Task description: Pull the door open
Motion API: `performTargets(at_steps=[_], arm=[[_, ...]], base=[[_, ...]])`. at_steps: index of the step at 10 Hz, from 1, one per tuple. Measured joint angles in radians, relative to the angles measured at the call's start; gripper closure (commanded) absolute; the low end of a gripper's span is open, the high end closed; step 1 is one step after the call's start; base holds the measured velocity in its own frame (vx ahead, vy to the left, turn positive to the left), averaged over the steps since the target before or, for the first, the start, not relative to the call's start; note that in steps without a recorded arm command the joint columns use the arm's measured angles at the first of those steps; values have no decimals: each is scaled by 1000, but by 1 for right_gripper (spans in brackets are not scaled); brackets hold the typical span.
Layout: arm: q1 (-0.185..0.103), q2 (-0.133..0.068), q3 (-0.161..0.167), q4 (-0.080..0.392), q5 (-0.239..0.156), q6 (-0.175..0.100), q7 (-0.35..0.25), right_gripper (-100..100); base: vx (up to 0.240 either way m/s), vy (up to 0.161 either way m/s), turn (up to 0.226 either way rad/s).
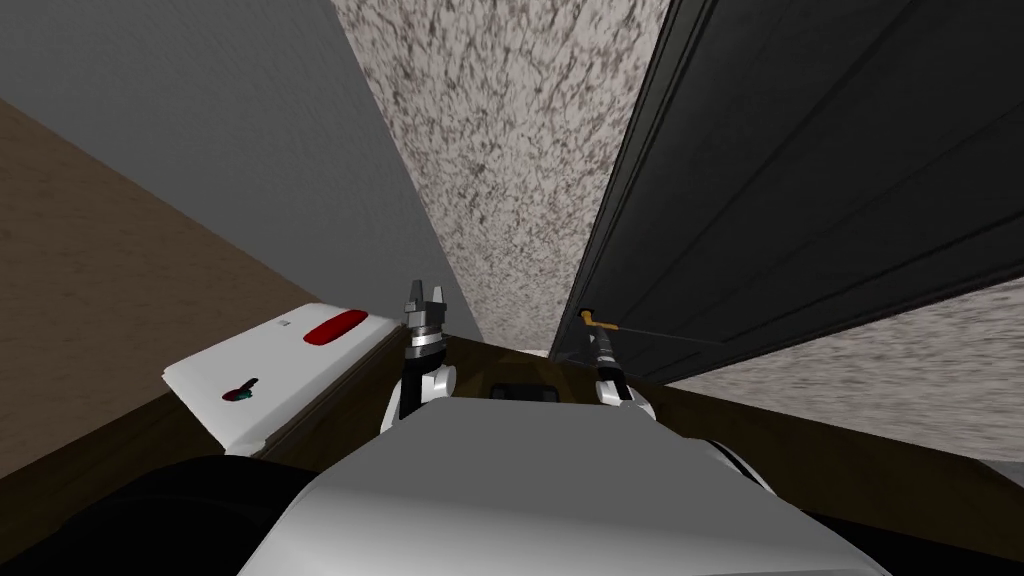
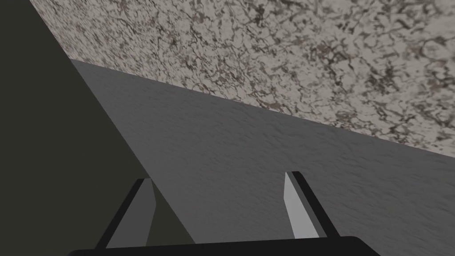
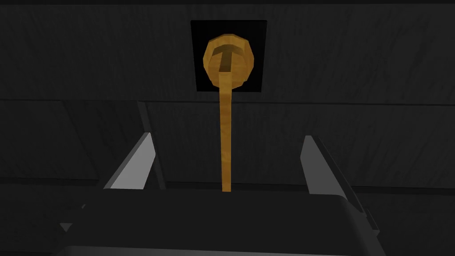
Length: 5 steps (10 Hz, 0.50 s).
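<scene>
The dark door (image 1: 800, 180) is on my right. Its gold handle (image 3: 225, 133) sits between the fingers of the right gripper (image 3: 227, 137), which are wide apart and not touching it. I think they should squeeze the bar first, then pull back slowly and straight. The left gripper (image 2: 220, 177) is spread too, holding nothing. Below is brown wooden floor (image 1: 500, 150), with a grey wall (image 1: 250, 130) on the left.

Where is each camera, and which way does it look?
Head: on the head, looking down; left gripper, right gripper and dark door show.
Left wrist: on the left hand, facing a grey wall; the left gripper shows, open.
Right wrist: on the right hand, facing the handle; the open right gripper straddles its lever.
Shared: head and right wrist both show the handle.
</scene>
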Motion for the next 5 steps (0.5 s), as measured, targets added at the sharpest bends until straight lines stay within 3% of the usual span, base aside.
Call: performTargets(at_steps=[2,3,4,5], arm=[[46,-8,-28,-60,-4,20,-2,-100],[37,-24,-41,-32,-6,12,-15,-100],[39,-27,-55,-23,-8,4,-20,-100],[39,-27,-57,-23,-8,3,-20,100]], base=[[154,-24,190],[159,-30,187],[79,-16,33],[-14,1,-28]])
